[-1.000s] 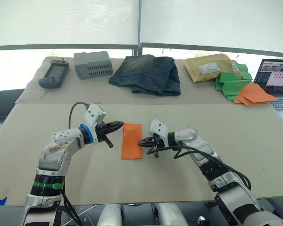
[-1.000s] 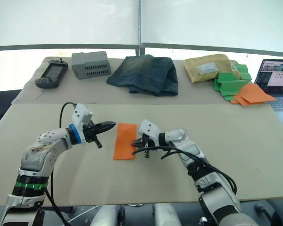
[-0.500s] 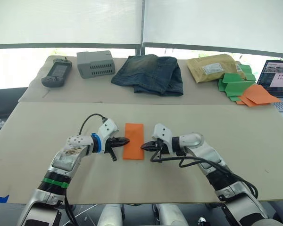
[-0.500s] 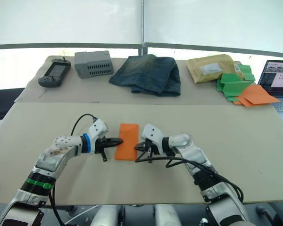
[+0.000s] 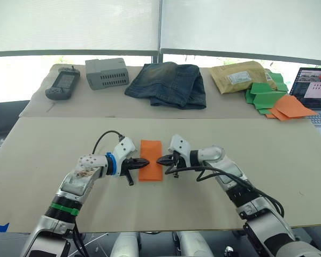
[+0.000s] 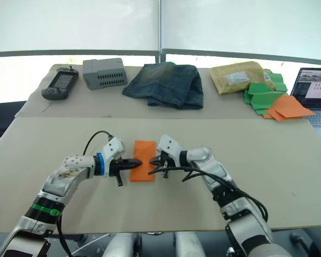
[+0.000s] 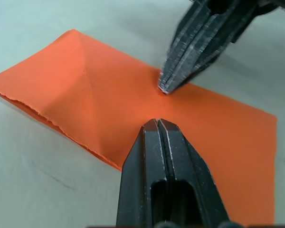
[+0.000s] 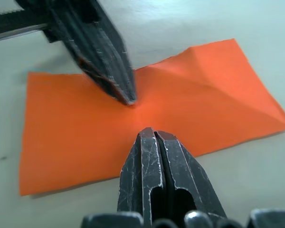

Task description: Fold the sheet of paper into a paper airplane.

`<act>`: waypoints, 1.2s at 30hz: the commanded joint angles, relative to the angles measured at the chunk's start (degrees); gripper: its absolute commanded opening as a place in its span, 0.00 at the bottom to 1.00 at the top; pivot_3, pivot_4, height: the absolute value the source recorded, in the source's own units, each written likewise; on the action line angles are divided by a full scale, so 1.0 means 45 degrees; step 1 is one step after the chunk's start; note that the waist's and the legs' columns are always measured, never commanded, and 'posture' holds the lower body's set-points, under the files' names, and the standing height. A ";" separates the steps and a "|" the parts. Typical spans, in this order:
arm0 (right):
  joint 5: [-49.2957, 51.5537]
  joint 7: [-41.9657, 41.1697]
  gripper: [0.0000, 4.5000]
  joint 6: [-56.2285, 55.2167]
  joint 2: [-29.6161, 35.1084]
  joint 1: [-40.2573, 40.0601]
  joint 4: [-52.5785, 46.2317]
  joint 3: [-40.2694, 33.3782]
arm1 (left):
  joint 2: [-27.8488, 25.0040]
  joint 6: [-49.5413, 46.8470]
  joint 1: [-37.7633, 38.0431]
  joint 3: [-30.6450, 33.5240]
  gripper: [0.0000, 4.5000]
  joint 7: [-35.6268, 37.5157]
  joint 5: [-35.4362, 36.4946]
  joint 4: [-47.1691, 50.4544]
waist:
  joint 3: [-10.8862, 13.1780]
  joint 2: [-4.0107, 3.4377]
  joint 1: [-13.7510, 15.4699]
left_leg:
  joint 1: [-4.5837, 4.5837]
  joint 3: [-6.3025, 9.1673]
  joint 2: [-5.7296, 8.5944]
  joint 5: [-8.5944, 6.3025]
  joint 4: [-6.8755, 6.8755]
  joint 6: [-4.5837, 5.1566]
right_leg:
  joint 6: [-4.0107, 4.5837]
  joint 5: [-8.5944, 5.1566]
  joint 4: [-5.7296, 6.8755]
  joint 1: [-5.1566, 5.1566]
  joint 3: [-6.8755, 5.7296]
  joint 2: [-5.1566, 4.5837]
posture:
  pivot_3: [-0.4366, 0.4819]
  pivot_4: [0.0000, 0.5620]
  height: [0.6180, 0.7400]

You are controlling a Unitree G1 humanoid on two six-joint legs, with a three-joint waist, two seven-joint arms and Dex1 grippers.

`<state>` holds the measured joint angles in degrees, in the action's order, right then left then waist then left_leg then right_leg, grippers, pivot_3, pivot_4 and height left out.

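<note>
Beige board covers the table (image 5: 289,171), with a row of things laid along its far side under bright window blinds. At about 10 o'clock a dark handheld device (image 5: 62,85) is seen, with a grey box (image 5: 107,73) beside it at 11; folded jeans (image 5: 167,84) lie at 12, a tan padded envelope (image 5: 241,76) at 1, and a pile of green and orange papers (image 5: 275,97) at 2, just beside an open laptop (image 5: 315,92) at the right edge. Near the middle of the table the sheet of paper (image 5: 150,160) is laid flat, folded into a narrow orange rectangle whose long sides run from 12 to 6. A raised crease is seen in its far half in the wrist views. The sheet is met from both sides: the left gripper (image 5: 144,161) reaches in from 9 o'clock and the right gripper (image 5: 159,160) from 3 o'clock. Both pairs of black fingers are pressed together, with no gap between them and nothing held. The two tips are set on the paper close to its middle, facing each other and nearly touching.
</note>
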<state>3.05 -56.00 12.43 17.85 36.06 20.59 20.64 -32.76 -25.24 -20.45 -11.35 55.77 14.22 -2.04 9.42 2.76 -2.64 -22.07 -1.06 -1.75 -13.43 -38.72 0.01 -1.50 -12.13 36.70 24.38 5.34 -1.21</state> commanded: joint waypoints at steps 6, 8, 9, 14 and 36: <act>-0.0480 0.0583 0.00 -0.1657 -0.0409 0.1820 0.3564 -0.0495 | -0.0324 0.0181 0.0211 -0.0261 0.00 0.0224 -0.0458 0.0110 | 0.0000 -0.0001 -0.0025 | 0.0005 -0.0004 -0.0004 0.0000 0.0005 0.0000 | 0.0004 -0.0002 0.0000 -0.0001 0.0001 0.0000 | 0.48 0.27 0.91; -0.0608 0.0618 0.00 -0.2143 -0.0569 0.2267 0.4505 -0.0560 | -0.0292 0.0116 0.0229 -0.0286 0.00 0.0202 -0.0464 0.0219 | 0.0000 -0.0001 -0.0037 | 0.0004 -0.0005 -0.0003 0.0000 0.0009 0.0000 | 0.0005 -0.0002 -0.0002 0.0000 0.0002 -0.0001 | 0.48 0.27 0.91; -0.0655 0.0619 0.00 -0.2339 -0.0637 0.2442 0.4883 -0.0592 | -0.0278 0.0090 0.0235 -0.0294 0.00 0.0192 -0.0466 0.0256 | 0.0001 -0.0001 -0.0048 | 0.0006 -0.0005 -0.0005 0.0000 0.0010 0.0000 | 0.0005 -0.0002 -0.0003 -0.0001 0.0002 0.0000 | 0.48 0.27 0.91; -0.0934 0.0811 0.00 -0.3470 -0.1026 0.3285 0.6947 -0.0720 | -0.0215 -0.0058 0.0270 -0.0314 0.00 0.0126 -0.0472 0.0442 | 0.0002 -0.0004 -0.0052 | 0.0005 -0.0002 -0.0010 0.0000 0.0013 0.0000 | 0.0007 -0.0001 -0.0001 -0.0001 0.0003 -0.0003 | 0.48 0.27 0.91; -0.1380 0.0038 0.00 -0.5878 -0.1478 0.2385 0.8184 -0.1263 | 0.0212 0.0102 -0.0001 -0.0263 0.00 -0.0119 -0.0566 0.0380 | -0.0001 -0.0015 -0.0065 | 0.0013 0.0002 -0.0005 0.0000 0.0053 0.0000 | 0.0002 -0.0006 -0.0018 -0.0007 0.0006 -0.0027 | 0.48 0.27 0.91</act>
<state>-1.47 -52.93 -13.81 11.09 49.41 57.29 12.93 -32.21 -25.78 -19.89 -11.49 55.51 12.80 -0.12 9.42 2.69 -2.93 -22.01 -1.06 -1.78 -13.43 -38.44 0.01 -1.49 -12.16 36.62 24.35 5.37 -1.34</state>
